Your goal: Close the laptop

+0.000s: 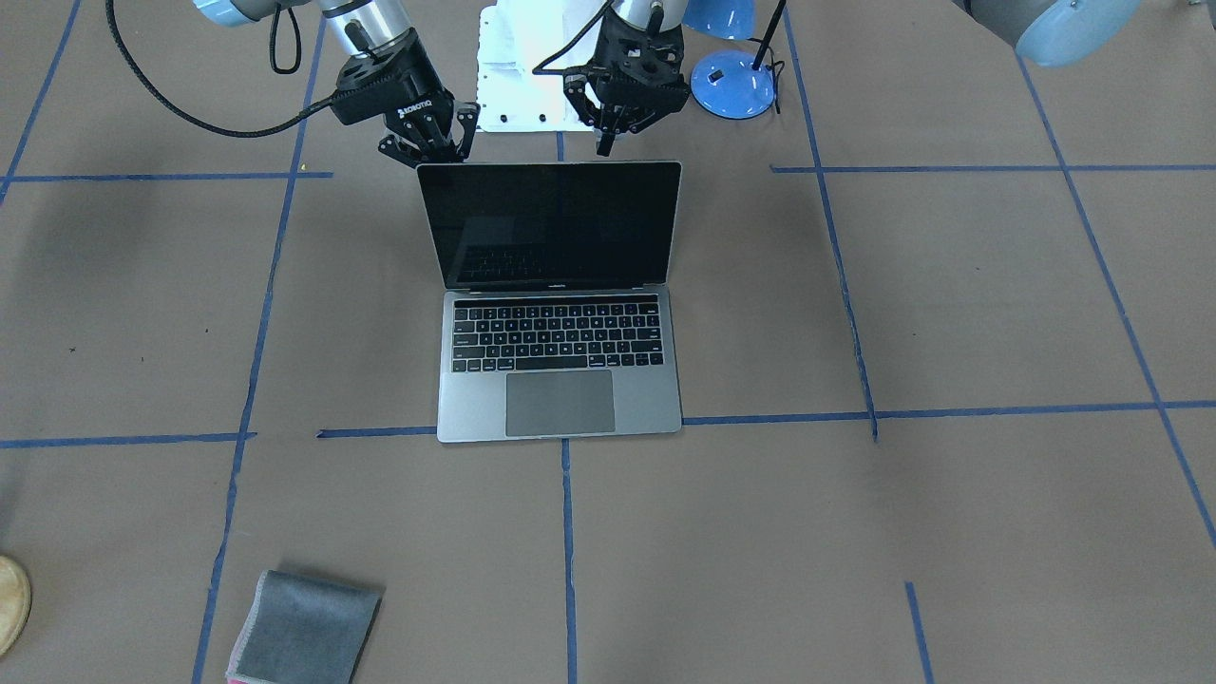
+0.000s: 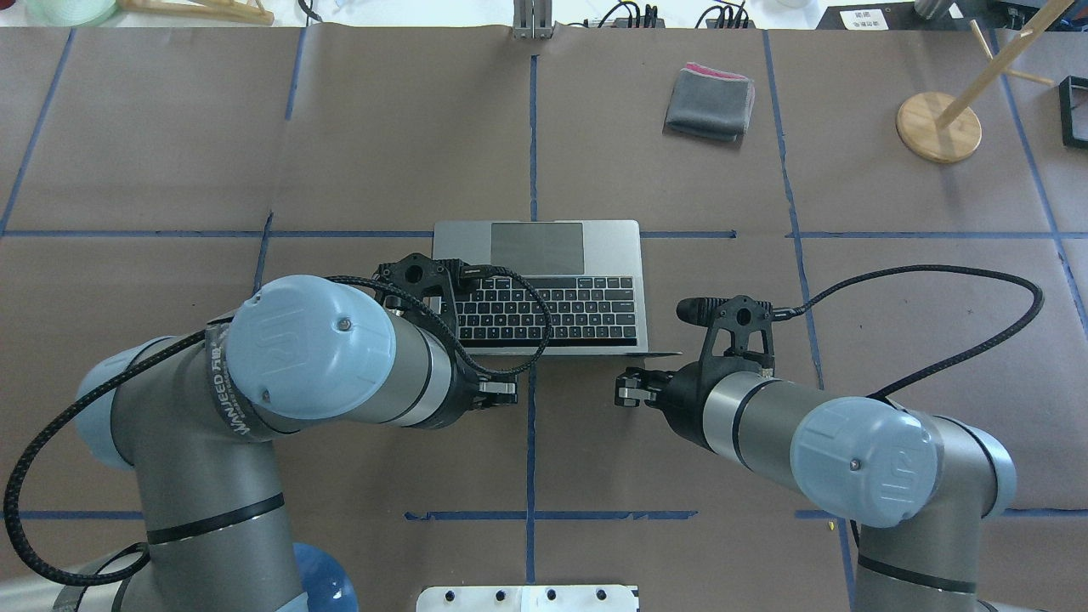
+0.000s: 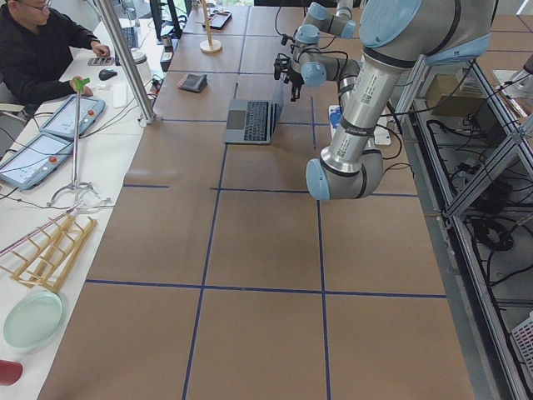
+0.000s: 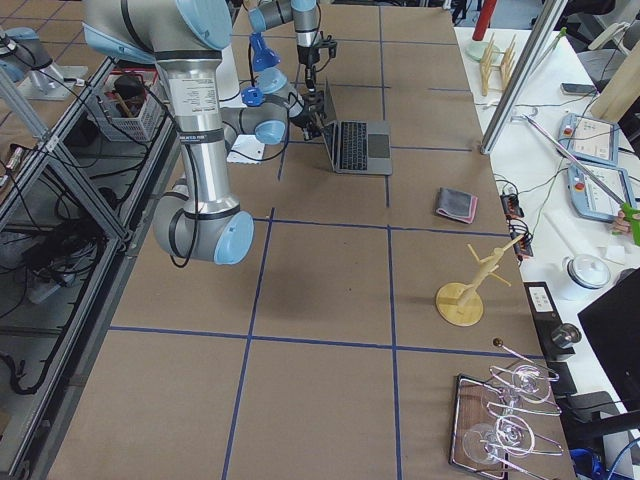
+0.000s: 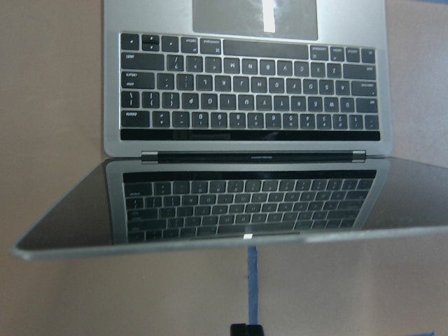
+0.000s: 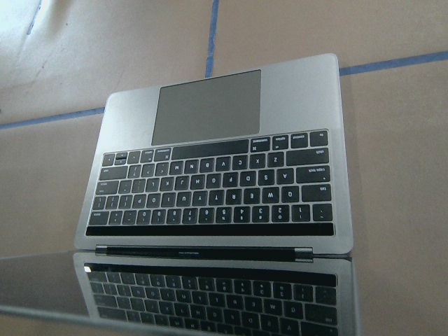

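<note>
The laptop [image 1: 560,361] lies open in the middle of the table, its dark screen [image 1: 551,223] facing away from me and its lid leaning back toward my base. It also shows in the overhead view [image 2: 535,255] and in both wrist views [image 5: 245,105] [image 6: 210,189]. My left gripper [image 1: 606,147] [image 2: 501,393] hangs just behind the lid's top edge, near its middle, and looks shut and empty. My right gripper [image 1: 439,160] [image 2: 623,391] is behind the lid's right corner and also looks shut and empty. I cannot tell whether either one touches the lid.
A folded grey cloth [image 1: 304,632] [image 2: 710,104] lies at the far side of the table. A round wooden stand [image 2: 937,127] is far right. A blue lamp base [image 1: 731,85] and a white plate [image 1: 518,76] sit near my base. An operator [image 3: 42,50] sits beyond the table.
</note>
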### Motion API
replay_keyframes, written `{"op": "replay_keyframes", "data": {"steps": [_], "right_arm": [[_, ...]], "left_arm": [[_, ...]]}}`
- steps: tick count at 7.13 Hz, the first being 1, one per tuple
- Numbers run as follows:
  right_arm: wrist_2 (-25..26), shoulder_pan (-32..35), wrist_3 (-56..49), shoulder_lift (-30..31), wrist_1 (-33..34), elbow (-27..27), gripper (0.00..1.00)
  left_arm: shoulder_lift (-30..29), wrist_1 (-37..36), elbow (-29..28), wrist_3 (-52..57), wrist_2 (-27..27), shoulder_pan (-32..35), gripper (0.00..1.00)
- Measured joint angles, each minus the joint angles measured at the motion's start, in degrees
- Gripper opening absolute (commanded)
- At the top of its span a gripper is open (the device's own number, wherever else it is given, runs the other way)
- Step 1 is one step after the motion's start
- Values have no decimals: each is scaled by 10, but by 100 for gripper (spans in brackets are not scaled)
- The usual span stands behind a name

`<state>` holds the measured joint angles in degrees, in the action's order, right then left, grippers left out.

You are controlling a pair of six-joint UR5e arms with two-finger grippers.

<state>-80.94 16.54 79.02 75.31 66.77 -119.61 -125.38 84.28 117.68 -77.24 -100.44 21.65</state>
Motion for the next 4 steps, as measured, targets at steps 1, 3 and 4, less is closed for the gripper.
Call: {"op": "replay_keyframes", "data": {"steps": [1, 3, 4], "right_arm": [[-1, 11, 0, -18, 0, 16, 0], [-3, 35, -2, -34, 0, 29, 0], [-9, 51, -3, -35, 0, 31, 0]], "left_arm": [[0, 4, -3, 3, 3, 15, 0], [-1, 9, -6, 21, 4, 52, 0], [-2, 24, -17, 34, 4, 68, 0]]}}
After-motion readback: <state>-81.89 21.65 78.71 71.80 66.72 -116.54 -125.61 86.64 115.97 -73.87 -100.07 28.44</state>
